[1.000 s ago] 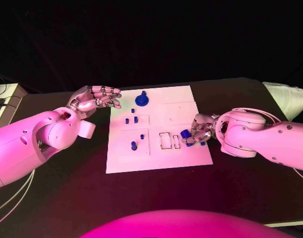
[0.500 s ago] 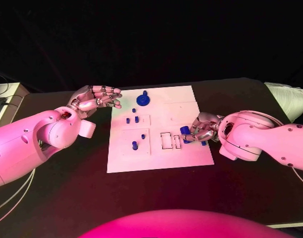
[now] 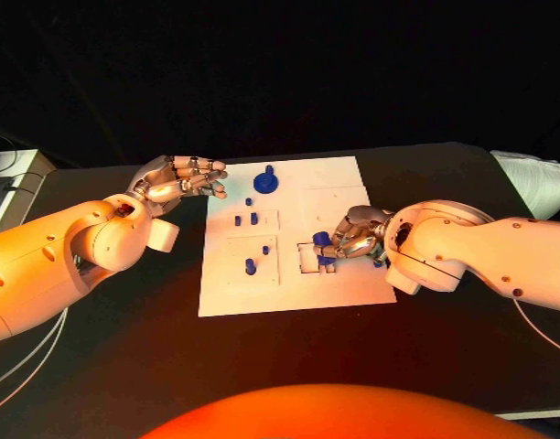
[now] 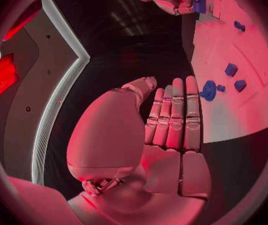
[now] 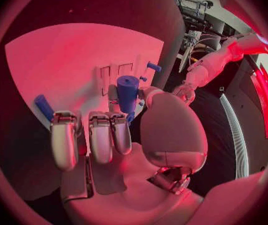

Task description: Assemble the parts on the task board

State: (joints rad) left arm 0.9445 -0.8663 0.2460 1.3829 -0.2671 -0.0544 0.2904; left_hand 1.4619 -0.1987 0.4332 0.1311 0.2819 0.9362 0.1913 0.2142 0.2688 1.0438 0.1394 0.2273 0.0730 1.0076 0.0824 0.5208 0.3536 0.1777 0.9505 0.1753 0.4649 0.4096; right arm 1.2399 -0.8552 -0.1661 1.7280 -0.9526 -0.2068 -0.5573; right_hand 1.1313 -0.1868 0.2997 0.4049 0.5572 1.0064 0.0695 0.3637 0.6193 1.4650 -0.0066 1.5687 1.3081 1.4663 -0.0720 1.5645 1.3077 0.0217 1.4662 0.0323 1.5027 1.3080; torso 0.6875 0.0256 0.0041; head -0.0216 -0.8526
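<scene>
A: What is held by the right robot hand (image 3: 354,240)?

B: A blue cylinder (image 5: 127,94) is pinched between the thumb and the curled fingers, as shown in the right wrist view. It is carried upright over the task board (image 3: 346,201), just above the outlined rectangular slots (image 3: 307,259) in the board's near half.

A: And the left robot hand (image 3: 181,180)?

B: Nothing is held by it. It is kept off the board's far-left corner, above the tabletop (image 3: 122,366), with the fingers loosely curled and apart.

A: What else is seen on the board?

B: A round blue knob (image 3: 264,183) is stood near the far edge, and several small blue pegs (image 3: 243,220) are set in the left half. A small blue peg (image 5: 44,107) is seen standing on the board near the right fingers in the wrist view.

A: How should the step in hand be done well?

B: It is judged that the cylinder is meant for 1 of the slots below it. The axis should be kept square to the board, the part centred over the opening before it is lowered, and the descent made slowly so a catch on the rim can be felt. The pinch should be eased only once the part is seated. The cylinder does not touch the board yet.
</scene>
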